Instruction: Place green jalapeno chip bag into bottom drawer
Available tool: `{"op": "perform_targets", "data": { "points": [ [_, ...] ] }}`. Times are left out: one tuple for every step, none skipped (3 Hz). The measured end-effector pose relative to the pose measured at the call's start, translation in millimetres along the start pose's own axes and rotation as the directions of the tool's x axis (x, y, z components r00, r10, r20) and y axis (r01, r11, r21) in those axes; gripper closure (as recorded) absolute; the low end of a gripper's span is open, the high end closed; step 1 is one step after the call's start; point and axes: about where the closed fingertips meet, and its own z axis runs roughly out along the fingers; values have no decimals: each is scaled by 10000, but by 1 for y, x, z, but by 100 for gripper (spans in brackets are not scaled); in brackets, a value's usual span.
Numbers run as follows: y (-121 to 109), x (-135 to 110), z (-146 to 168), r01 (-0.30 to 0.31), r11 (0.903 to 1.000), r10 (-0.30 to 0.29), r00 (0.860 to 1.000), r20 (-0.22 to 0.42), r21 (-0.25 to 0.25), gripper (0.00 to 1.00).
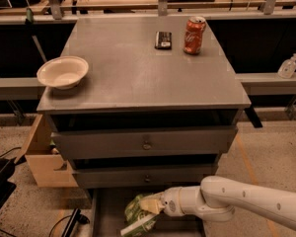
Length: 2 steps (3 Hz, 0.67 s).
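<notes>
The green jalapeno chip bag (138, 215) is a crinkled green bag with pale edges, low in the camera view. It hangs over the open bottom drawer (107, 216), a shallow grey tray pulled out under the two knobbed drawers. My gripper (149, 206) comes in from the right on a white arm and is opening at the bag's upper right part. The bag's lower end reaches the bottom edge of the view, so whether it touches the drawer floor is hidden.
On the cabinet top stand a white bowl (62, 72) at the left, a red soda can (194, 28) and a small dark object (163, 39) at the back. A cardboard box (44, 157) stands left of the cabinet. A clear bottle (287, 66) sits on the right ledge.
</notes>
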Motion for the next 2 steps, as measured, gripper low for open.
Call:
{"op": "perform_targets", "data": {
  "points": [
    [1, 0, 1, 6, 10000, -6, 10000, -14, -27, 5],
    [2, 0, 2, 10, 10000, -10, 10000, -23, -45, 0]
  ]
}}
